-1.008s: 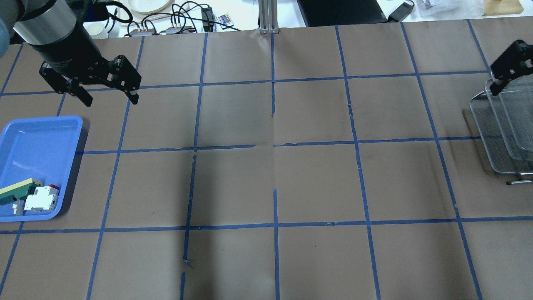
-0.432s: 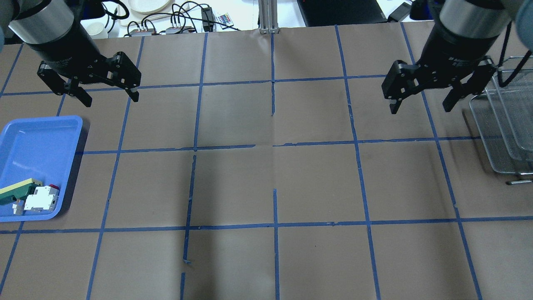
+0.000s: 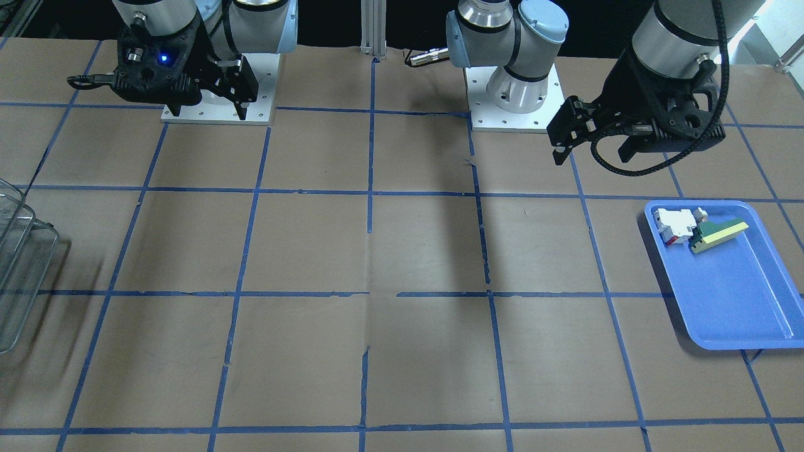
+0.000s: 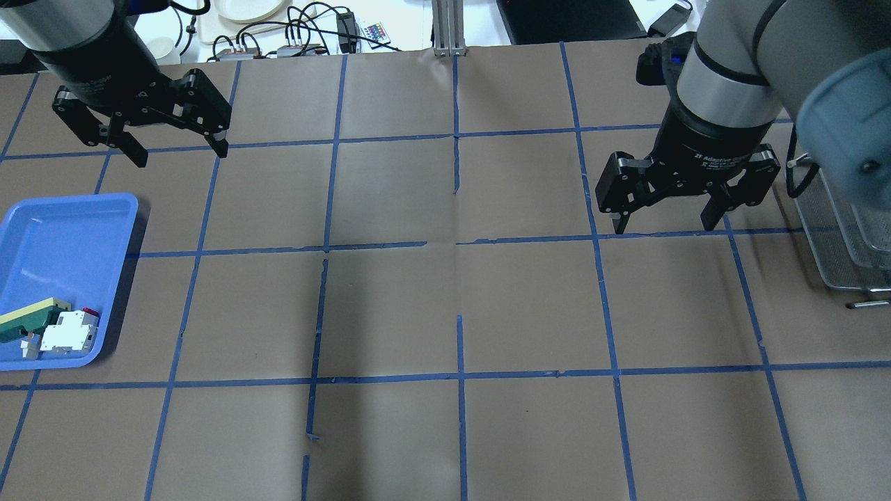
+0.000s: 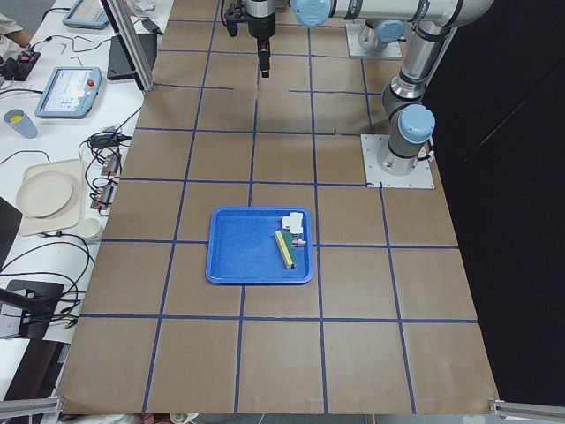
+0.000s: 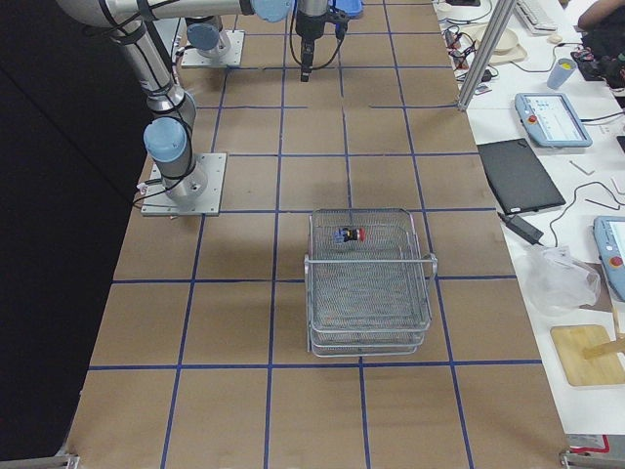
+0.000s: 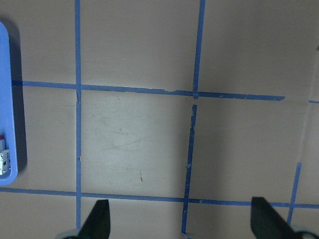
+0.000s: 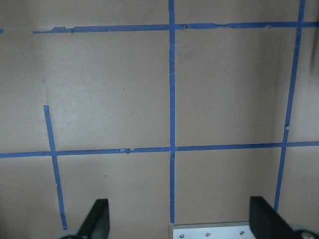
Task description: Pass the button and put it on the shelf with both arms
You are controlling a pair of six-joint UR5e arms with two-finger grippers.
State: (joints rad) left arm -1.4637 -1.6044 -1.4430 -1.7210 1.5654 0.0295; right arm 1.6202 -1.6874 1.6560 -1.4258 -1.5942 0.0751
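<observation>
From across the table, the left gripper hangs with its fingers spread and nothing between them, near the far corner of a blue tray. A white block and a green and yellow piece lie touching in that corner. The right gripper hangs spread and empty in front of its arm's base. The shelf juts in at the edge.

From overhead, the left gripper is beyond the tray and the right gripper is just beside the shelf. Both are wide open above bare table.

From the robot's left end, the tray sits near the left arm's base.

From the robot's right end, the button lies in the shelf, on what looks like the top level, though it is small here. It is near the rim on the robot's side, well apart from both grippers.

The left wrist camera shows spread fingertips over taped table, with the tray's edge at one side.

The right wrist camera shows spread fingertips and a metal base plate below.
</observation>
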